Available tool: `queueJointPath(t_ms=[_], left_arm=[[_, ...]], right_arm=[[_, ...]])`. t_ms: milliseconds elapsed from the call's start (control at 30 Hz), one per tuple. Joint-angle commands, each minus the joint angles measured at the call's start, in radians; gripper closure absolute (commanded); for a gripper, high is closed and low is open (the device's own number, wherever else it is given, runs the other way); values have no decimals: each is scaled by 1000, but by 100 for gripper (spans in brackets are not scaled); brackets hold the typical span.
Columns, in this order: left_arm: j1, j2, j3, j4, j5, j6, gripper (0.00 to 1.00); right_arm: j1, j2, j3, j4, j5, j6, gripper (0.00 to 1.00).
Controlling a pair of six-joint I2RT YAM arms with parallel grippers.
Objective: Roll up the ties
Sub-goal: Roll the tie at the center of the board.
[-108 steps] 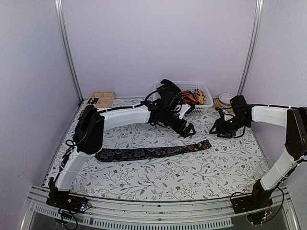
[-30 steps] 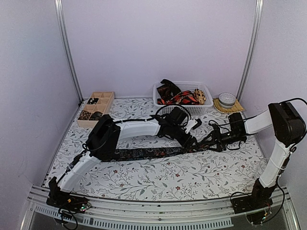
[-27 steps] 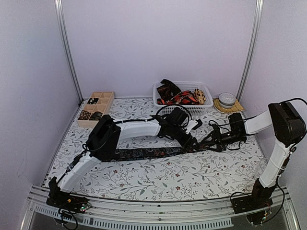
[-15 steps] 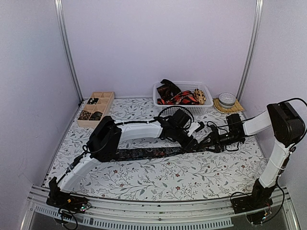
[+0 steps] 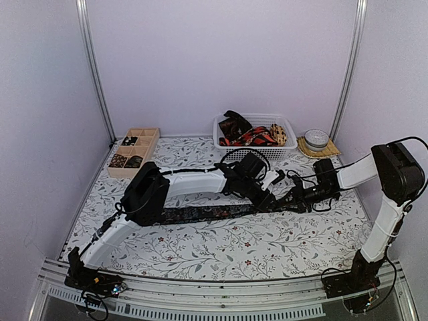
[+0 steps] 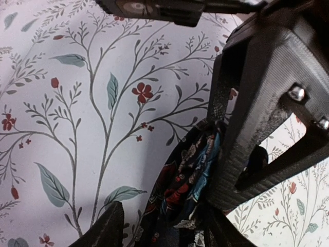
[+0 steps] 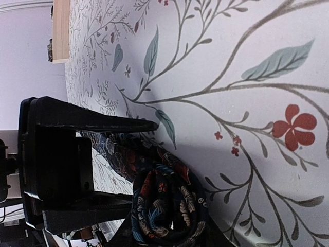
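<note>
Both arms have come down from their raised pose near the basket [image 5: 289, 152]. They now meet low over the right end of the tie [image 5: 200, 214]. That end was already turned up into a small coil [image 7: 165, 208] before, and it still is.

We see the tie lying on the cloth [image 5: 221, 257], its long axis running left to right and climbing slightly toward the right. The coil sits at the right end, so we judge the roll must travel leftward along the band.

The right gripper [image 5: 293, 200] is the nearer one, with the coil right at its fingers [image 6: 252, 123], one ribbed face against the fabric. Its tips barely show in its own wrist view, so we cannot tell whether they pinch the coil or only flank it. The left gripper [image 5: 272, 202] stands just left of the coil. Its fingers [image 7: 103, 123] are spread astride the flat band, with cloth showing between one tip and the tie's edge.

The tie is limp woven fabric, dark with red, teal and cream flowers. The coil is only a couple of loose, soft-edged turns, and we expect it to spring open if released. The fingers are hard black plastic with ribbed faces. The cloth is smooth and pale, printed with vines, so we expect the tie to slide on it rather than catch.
</note>
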Motion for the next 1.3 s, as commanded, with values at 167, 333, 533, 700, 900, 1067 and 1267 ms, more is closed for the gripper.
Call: queueJointPath(t_ms=[167, 333, 533, 700, 900, 1067, 1267], left_arm=[[14, -34, -115, -11, 58, -27, 45], [24, -59, -132, -2, 79, -40, 35], [52, -140, -228, 5, 64, -46, 29], [93, -244, -423, 45, 34, -67, 30], [116, -331, -628, 79, 30, -78, 33], [117, -366, -716, 105, 34, -111, 38], [117, -407, -779, 122, 46, -134, 42]], right_arm=[[19, -9, 78, -134, 144, -57, 71], [28, -22, 123, -236, 236, -110, 83], [36, -53, 181, -367, 352, -173, 90], [59, -64, 277, -525, 473, -244, 89], [95, -78, 396, -672, 642, -296, 88], [173, -46, 485, -767, 818, -297, 87], [274, 26, 566, -839, 1014, -272, 87]])
